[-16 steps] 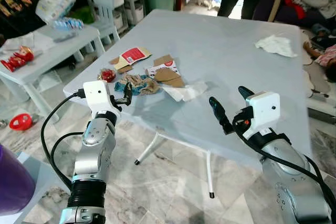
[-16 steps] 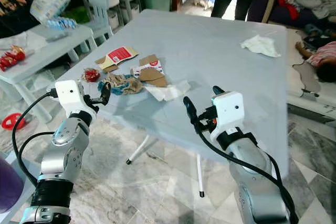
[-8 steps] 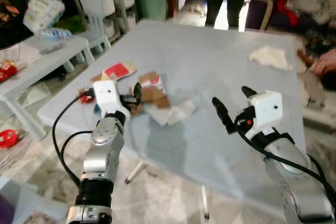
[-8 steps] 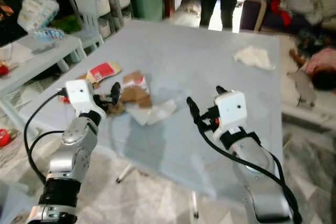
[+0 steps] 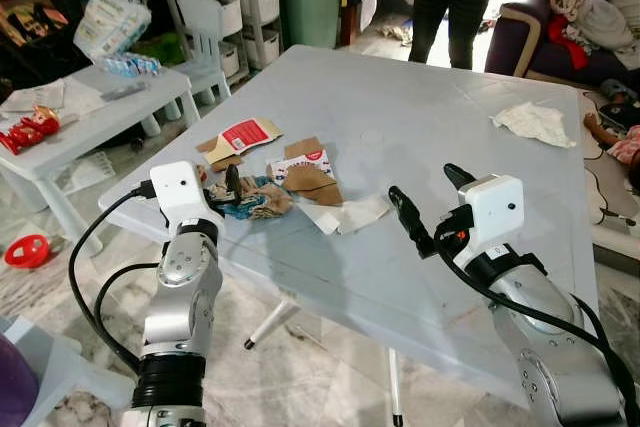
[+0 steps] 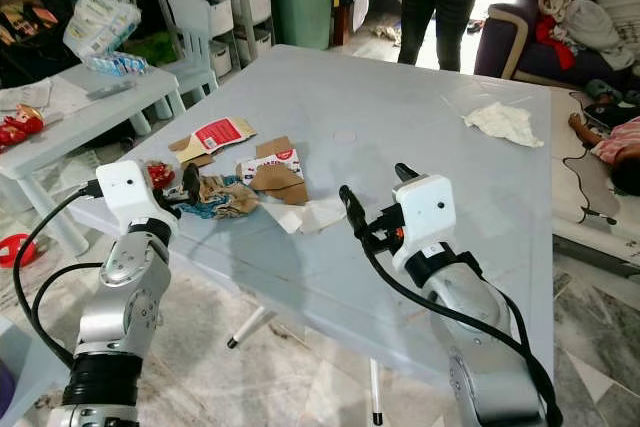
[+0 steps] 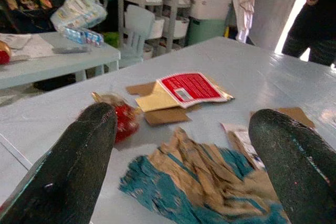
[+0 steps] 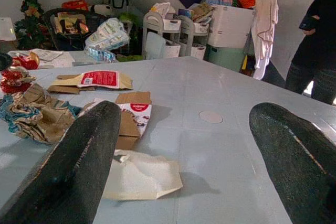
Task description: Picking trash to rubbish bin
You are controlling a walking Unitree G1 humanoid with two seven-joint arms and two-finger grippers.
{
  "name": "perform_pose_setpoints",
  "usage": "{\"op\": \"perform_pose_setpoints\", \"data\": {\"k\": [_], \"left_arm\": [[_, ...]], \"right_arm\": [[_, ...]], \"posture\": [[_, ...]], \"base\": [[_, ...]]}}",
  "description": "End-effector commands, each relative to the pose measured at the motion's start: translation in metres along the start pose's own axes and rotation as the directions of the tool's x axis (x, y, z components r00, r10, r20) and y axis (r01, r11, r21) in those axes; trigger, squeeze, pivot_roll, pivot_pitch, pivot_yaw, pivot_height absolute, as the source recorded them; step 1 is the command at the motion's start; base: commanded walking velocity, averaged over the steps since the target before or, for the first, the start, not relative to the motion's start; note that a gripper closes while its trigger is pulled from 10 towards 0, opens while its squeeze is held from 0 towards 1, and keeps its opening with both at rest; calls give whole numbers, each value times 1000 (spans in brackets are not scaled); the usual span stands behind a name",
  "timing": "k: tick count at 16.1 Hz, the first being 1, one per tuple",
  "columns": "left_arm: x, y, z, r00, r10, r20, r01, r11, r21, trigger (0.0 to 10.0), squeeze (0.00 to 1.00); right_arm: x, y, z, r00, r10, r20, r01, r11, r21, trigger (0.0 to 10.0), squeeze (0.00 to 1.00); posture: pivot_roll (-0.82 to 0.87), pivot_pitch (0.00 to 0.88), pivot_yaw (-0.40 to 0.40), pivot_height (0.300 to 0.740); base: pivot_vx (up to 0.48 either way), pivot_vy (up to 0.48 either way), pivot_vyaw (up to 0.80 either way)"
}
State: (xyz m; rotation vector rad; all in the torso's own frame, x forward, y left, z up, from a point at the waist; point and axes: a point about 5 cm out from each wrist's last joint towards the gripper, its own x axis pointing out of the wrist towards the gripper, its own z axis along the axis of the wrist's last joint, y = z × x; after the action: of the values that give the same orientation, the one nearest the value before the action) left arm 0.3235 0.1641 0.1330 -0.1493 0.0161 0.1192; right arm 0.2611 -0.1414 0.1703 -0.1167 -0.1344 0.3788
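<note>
Trash lies in a loose cluster near the front left corner of the grey table (image 5: 420,107): a crumpled teal-and-tan wrapper (image 7: 210,182), a red-labelled packet (image 5: 245,134), a brown carton flap (image 5: 312,179) and a white tissue (image 5: 350,213). The left gripper (image 7: 184,145) hovers at the table's edge with jaws wide, the wrapper just ahead between its fingers. The right gripper (image 5: 428,207), also spread wide, hangs over the table beside the tissue, not touching it.

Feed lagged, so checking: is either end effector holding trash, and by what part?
Nothing held. Left end effector is open at the crumpled wrapper; right end effector is open.
</note>
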Motion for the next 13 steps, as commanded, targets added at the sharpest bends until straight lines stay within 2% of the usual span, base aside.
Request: {"op": "perform_pose_setpoints", "data": {"k": [1,3,4,7,9,13], "left_arm": [[0,0,-5,1000,-5,-30,6,1000,21,10000,0],[4,3,-9,998,-4,-61,7,999,36,10000,0],[10,7,-10,996,-4,-92,8,999,48,10000,0],[16,3,-15,989,-45,-139,54,997,64,10000,0],[18,0,-20,984,-76,-159,82,996,31,0,0],[17,-4,-32,973,-114,-200,119,993,14,0,0]], "right_arm": [[1,1,5,1000,11,20,-11,1000,-2,10000,0],[1,1,5,1000,11,22,-11,1000,-1,10000,0],[1,2,6,1000,12,22,-12,1000,0,10000,0],[0,2,7,999,18,27,-18,1000,3,10000,0],[0,5,7,999,33,25,-33,999,9,10000,0],[-3,9,4,999,44,15,-44,999,19,10000,0]], "posture": [[-101,20,17,740],[-103,20,19,740],[-106,24,20,740],[-111,27,25,740],[-114,28,30,740],[-119,25,40,740]], "base": [[0,0,0],[0,0,0],[0,0,0],[0,0,0],[0,0,0],[0,0,0]]}}
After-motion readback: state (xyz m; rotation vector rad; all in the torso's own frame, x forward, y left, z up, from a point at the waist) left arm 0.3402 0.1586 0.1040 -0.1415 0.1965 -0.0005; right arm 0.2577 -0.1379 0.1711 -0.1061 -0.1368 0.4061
